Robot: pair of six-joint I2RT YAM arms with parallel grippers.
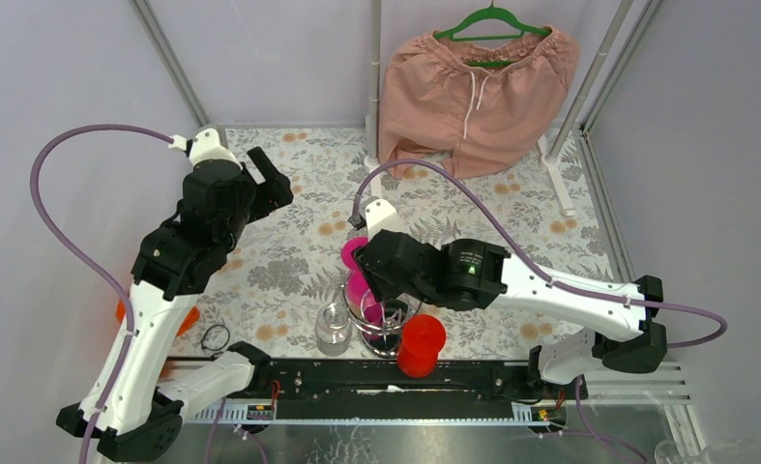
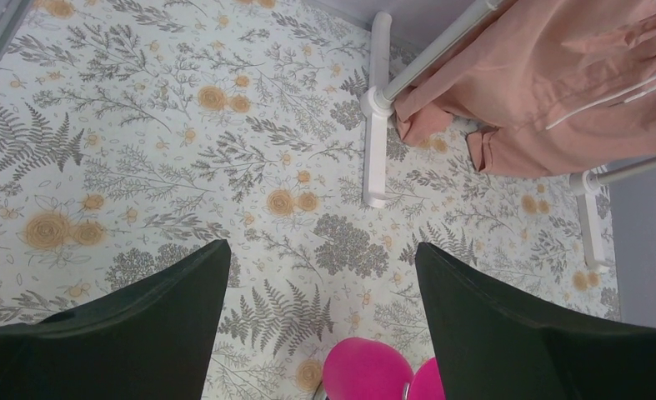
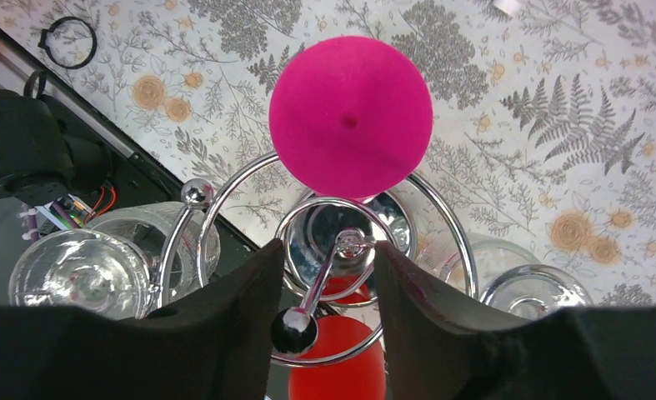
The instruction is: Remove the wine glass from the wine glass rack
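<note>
The wine glass rack (image 1: 388,327) stands near the table's front edge, a chrome wire stand with looped rings (image 3: 441,217). Pink wine glasses (image 1: 357,275) hang on it upside down. One round pink foot (image 3: 349,117) faces the right wrist camera. A red glass (image 1: 422,343) hangs on the near side. My right gripper (image 1: 368,275) hovers over the rack top. Its jaws (image 3: 331,248) stand apart on either side of a chrome arm with a ball tip (image 3: 295,329), gripping nothing. My left gripper (image 1: 275,184) hangs wide open at the back left, and two pink feet (image 2: 366,371) show below it.
Clear glasses (image 3: 74,267) hang on the rack's left and right (image 3: 533,283) rings. Peach shorts (image 1: 478,87) hang on a white pole stand (image 2: 377,108) at the back. A black ring (image 1: 215,336) lies front left.
</note>
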